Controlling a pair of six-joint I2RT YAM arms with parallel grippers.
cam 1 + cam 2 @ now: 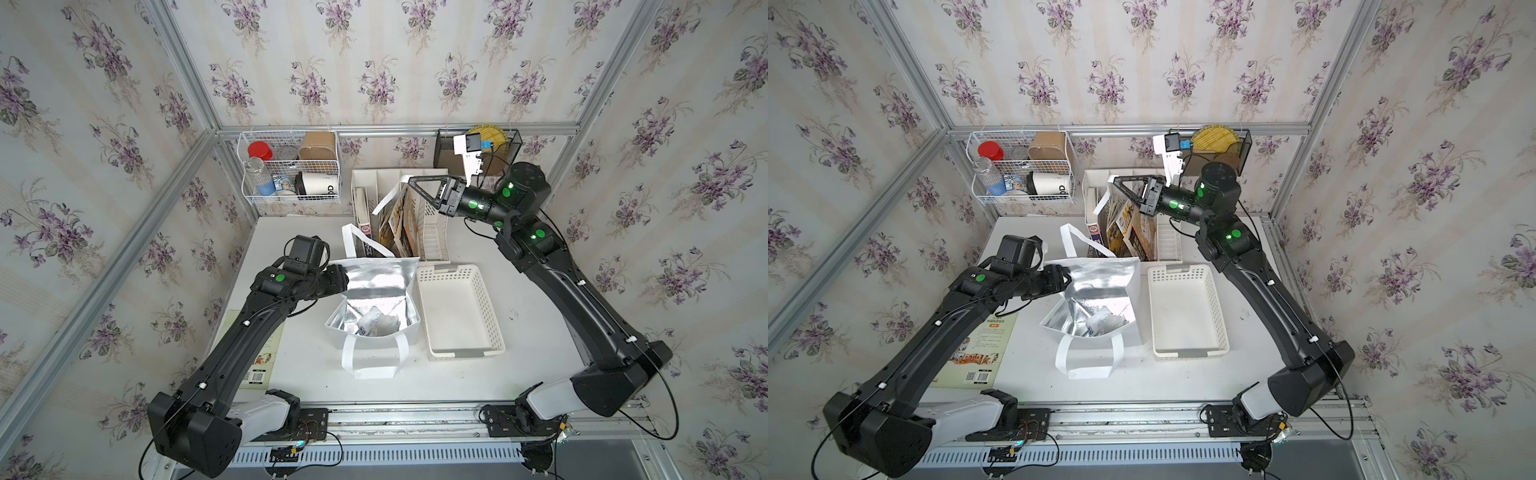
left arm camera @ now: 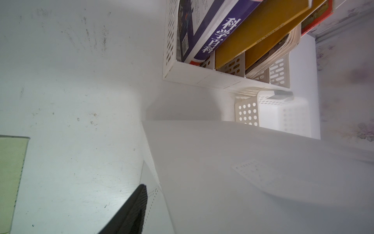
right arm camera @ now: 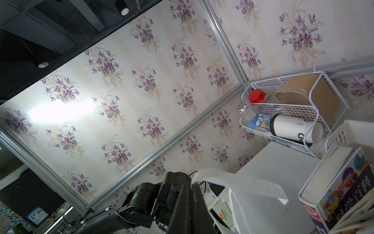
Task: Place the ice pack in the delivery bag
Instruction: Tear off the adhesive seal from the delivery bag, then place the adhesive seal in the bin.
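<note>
- At the right gripper (image 1: 412,181): jaws pressed together on a loose white strip, with the strip held up above the file holder (image 1: 436,245) full of books.
- In the right wrist view: same pinch, white strip squeezed between the two black fingers (image 3: 182,202).
- At the left gripper (image 1: 340,279): placed at the upper side rim of the bag, on the side away from the white basket (image 1: 446,270).
- In the left wrist view: only one black finger (image 2: 131,208), outside the white bag wall and just beside it. Second finger hidden, so cannot tell if clamped on the wall or standing apart.
- For the ice pack (image 1: 376,323): lies at the bottom of the open bag on the silver lining, visible in both top views.
- From the left gripper: lower down inside the bag and a little toward the basket, not touching.
- From the right gripper: far below, well apart, toward the arm bases.
- For the near strap handle (image 1: 370,365): flat on the table (image 1: 523,340), apart from both grippers.
</note>
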